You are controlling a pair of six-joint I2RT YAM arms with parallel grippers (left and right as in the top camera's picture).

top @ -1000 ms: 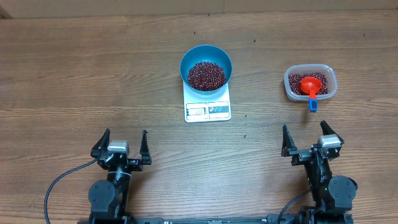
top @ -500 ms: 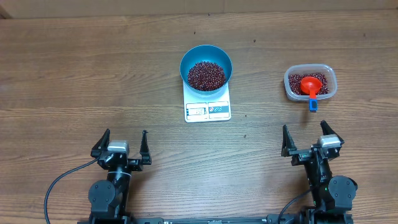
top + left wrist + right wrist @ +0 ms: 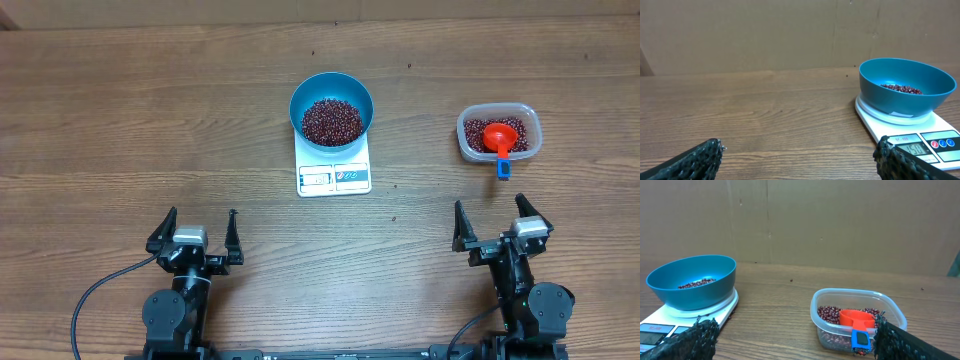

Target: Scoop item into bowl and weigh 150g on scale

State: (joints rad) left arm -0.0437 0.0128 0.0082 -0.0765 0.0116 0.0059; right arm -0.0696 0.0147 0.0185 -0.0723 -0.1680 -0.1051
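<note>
**Beans in the bowl, both arms waiting**

The dark red-brown beans (image 3: pixel 331 121) lie in the round blue bowl (image 3: pixel 299 96) on the flat white scale (image 3: pixel 334 178), at the far centre of the surface (image 3: pixel 150 120). The left fingers (image 3: pixel 231 235) and right fingers (image 3: pixel 460 228) are spread and hold nothing. I think it is best to read the display (image 3: pixel 914 148) first, and to add only a few beans.

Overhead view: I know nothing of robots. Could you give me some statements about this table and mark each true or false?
1. The bowl sits on the scale. True.
2. The bowl is empty. False: it holds beans.
3. An orange scoop rests in the tub. True.
4. The right gripper holds the scoop. False: it is open, empty and apart from the scoop.
5. The left gripper is shut. False: it is open.
</note>
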